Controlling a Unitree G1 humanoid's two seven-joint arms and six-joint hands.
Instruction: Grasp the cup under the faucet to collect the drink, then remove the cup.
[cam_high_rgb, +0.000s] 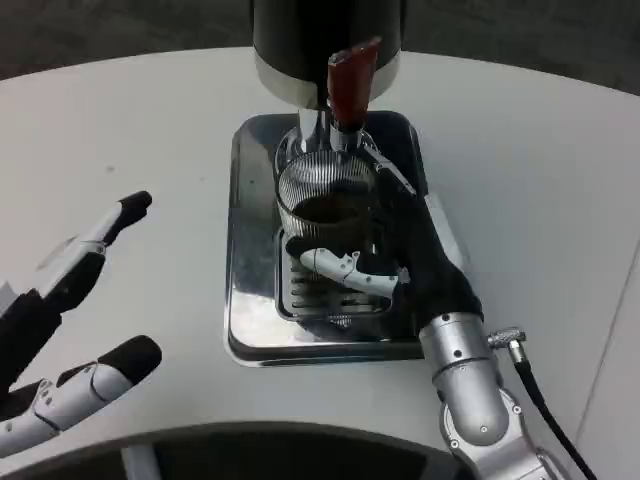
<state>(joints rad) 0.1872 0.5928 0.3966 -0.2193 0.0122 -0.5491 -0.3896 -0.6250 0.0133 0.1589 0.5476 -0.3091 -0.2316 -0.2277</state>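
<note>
Under faucet (352, 85), right hand (415, 262) grips cup (326, 205).

A shiny metal drip tray (252, 300) sits on my white table (530, 170); a slotted grate (300, 290) lies in its middle.
</note>
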